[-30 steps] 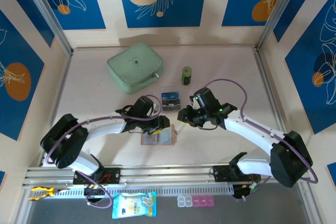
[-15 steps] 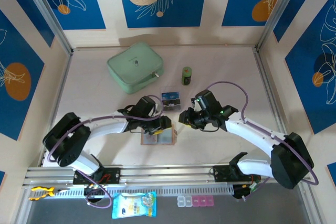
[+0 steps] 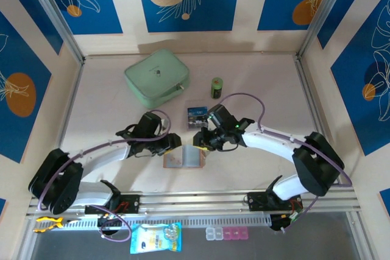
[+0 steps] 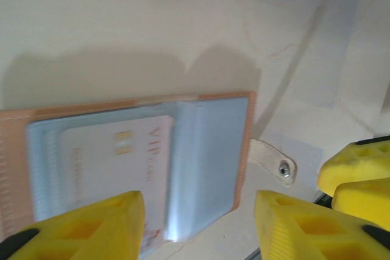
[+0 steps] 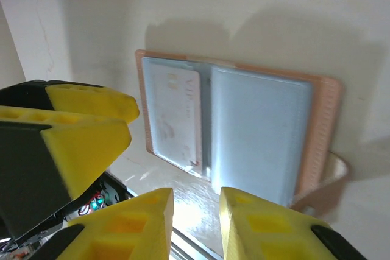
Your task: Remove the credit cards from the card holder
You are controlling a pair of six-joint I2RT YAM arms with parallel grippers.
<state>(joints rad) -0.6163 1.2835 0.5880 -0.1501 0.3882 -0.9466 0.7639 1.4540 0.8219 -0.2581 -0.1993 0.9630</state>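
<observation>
Left gripper (jaws apart) hovers over card holder.

**Card holder**: found lying flat and fully opened on the pale surface, near its front edge and around the middle. The inner face is turned upward. A tan-brown leather border is seen framing two pale grey-blue pockets, one on each half. A small tan tab with a metal snap is noted projecting from one side edge and resting on the surface.

**Credit card**: one white card is seated in a pocket of one half. A gold chip and reddish "VIP" print are visible.
</observation>
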